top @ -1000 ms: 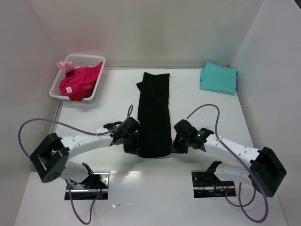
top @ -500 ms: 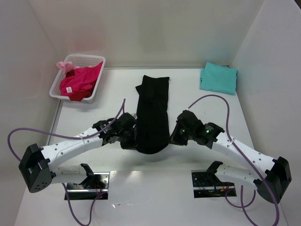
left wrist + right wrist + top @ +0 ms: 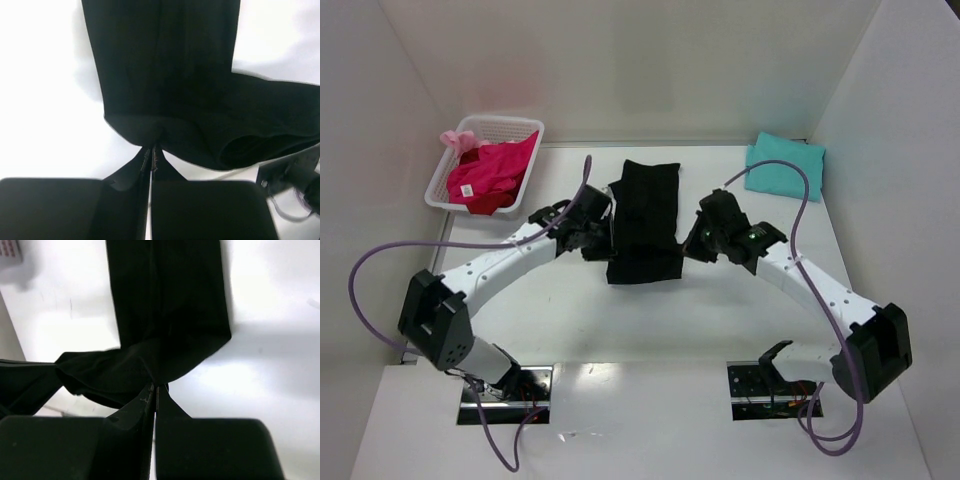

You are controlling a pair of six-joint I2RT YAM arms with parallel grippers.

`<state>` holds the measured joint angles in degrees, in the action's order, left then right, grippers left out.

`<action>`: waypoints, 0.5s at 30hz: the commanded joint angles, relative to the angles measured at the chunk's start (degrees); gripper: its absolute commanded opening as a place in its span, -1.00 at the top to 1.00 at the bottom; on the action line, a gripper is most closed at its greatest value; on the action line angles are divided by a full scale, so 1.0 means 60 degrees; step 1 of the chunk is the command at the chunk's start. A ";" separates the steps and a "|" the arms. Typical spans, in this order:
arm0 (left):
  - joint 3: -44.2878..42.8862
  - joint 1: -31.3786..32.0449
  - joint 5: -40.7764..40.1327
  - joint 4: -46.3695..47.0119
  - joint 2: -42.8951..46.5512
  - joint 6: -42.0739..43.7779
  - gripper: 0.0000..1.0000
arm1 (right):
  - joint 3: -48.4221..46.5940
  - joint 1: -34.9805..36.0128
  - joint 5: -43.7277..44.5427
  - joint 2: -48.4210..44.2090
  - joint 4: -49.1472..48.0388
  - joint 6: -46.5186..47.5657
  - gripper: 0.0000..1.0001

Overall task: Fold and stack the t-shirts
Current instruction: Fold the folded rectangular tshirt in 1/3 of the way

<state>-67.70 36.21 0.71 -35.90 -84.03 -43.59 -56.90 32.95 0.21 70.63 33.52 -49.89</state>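
The black t-shirt [image 3: 645, 220] lies mid-table as a long folded strip, its near end lifted and carried back over itself. My left gripper [image 3: 603, 243] is shut on that end's left corner and my right gripper [image 3: 688, 243] is shut on its right corner. In the left wrist view the left gripper [image 3: 151, 150] pinches the black t-shirt [image 3: 165, 75]. The right wrist view shows the right gripper [image 3: 155, 388] pinching the same black t-shirt [image 3: 167, 305]. A folded teal t-shirt [image 3: 785, 165] rests at the back right. The magenta-pink t-shirt [image 3: 488, 175] with a white tag sits crumpled in the basket.
A white lattice basket [image 3: 515, 128] stands at the back left, with a pale pink cloth [image 3: 458, 138] hanging over its far rim. White walls close in the table at the back and on both sides. Purple cables loop from both arms.
Both grippers have carried the near end of the black t-shirt away from the arm bases toward the back, folding it over itself. The visible strip is now about three-quarters as long.
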 commanded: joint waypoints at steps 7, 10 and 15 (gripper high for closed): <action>-0.2160 -0.1461 0.0920 0.0856 -0.2558 0.2019 1.00 | -0.1530 -0.0950 0.0097 0.2153 -0.1558 0.1034 1.00; -0.2646 -0.1902 0.1316 0.0856 -0.3292 0.2430 1.00 | -0.2087 -0.1038 -0.0225 0.2875 -0.1921 0.1034 1.00; -0.3669 -0.2226 0.1873 0.0944 -0.4406 0.2754 1.00 | -0.2951 -0.1404 -0.0327 0.4325 -0.2041 0.1209 1.00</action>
<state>-85.32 23.46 8.29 -31.68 -107.96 -30.39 -70.32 26.55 -1.45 93.51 24.91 -44.56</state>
